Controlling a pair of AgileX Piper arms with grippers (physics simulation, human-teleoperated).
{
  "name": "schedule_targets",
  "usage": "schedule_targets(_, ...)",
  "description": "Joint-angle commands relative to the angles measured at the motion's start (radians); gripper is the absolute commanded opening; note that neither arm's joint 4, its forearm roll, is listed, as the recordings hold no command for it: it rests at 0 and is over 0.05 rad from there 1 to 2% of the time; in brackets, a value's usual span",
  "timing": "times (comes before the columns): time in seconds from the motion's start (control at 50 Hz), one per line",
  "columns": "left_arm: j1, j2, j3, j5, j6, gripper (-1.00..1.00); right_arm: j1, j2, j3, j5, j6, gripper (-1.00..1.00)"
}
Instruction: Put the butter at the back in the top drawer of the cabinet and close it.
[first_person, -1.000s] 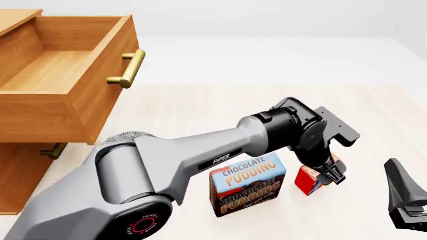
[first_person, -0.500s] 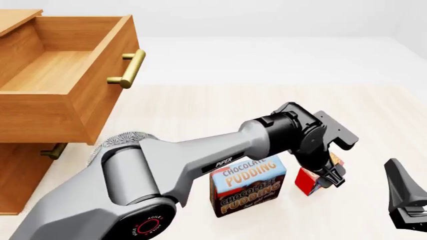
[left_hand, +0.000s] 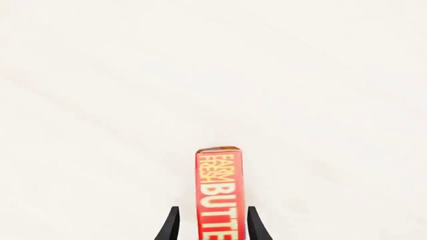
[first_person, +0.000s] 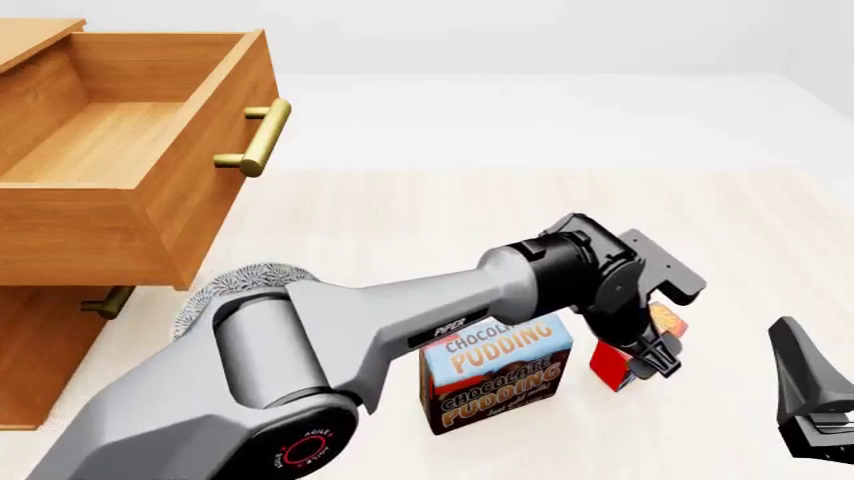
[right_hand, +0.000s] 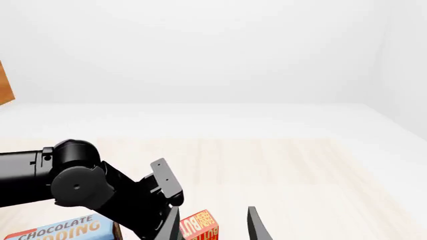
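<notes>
While the left gripper (left_hand: 210, 227) straddles the butter (left_hand: 219, 192), we read its fingers (left_hand: 169, 226) as set narrow, one on each side of the box with a thin gap showing on both. We can't tell if the pads are touching yet, so we call it not gripped.

The butter stands on the table (first_person: 427, 230) directly between and just ahead of the fingertips, narrow printed face toward the wrist camera. In the front view it sits right under the left gripper (first_person: 650, 362), just beside the pudding box (first_person: 497, 375).

Handling, as we judge it: a small rigid carton, light, flat smooth printed faces, square edges. It should hold shape under a pinch but could slip if squeezed only at the top edge. We'd take it across the two broad faces, low enough that the pads sit on flat card.

The right gripper (right_hand: 213, 225) hangs off to the side with fingers apart, holding nothing.

The top drawer (first_person: 127, 150) of the cabinet (first_person: 40, 350) is pulled out, well away from the tool: plain brown wood, boxy, bare floor, brass bar handle (first_person: 256, 138).
</notes>
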Motion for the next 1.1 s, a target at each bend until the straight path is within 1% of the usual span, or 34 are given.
schedule_targets(0.02,0.006,0.003,0.007,-0.009,0.004,1.00,0.000,0.000,0.000,0.000,0.000,1.00)
schedule_targets(0.22,0.005,0.018,-0.006,-0.004,0.001,1.00,0.000,0.000,0.000,0.000,0.000,1.00)
schedule_targets(0.42,-0.006,0.042,-0.041,0.014,-0.009,1.00,0.000,0.000,0.000,0.000,0.000,1.00)
schedule_targets(0.8,-0.004,0.057,-0.043,0.008,-0.015,1.00,0.000,0.000,0.000,0.000,0.000,1.00)
schedule_targets(0.82,-0.004,0.054,-0.039,0.004,-0.013,-1.00,0.000,0.000,0.000,0.000,0.000,1.00)
schedule_targets(1.04,-0.007,0.051,-0.037,0.002,-0.015,-1.00,0.000,0.000,0.000,0.000,0.000,1.00)
schedule_targets(1.1,-0.004,0.039,-0.022,-0.013,-0.007,-1.00,0.000,0.000,0.000,0.000,0.000,1.00)
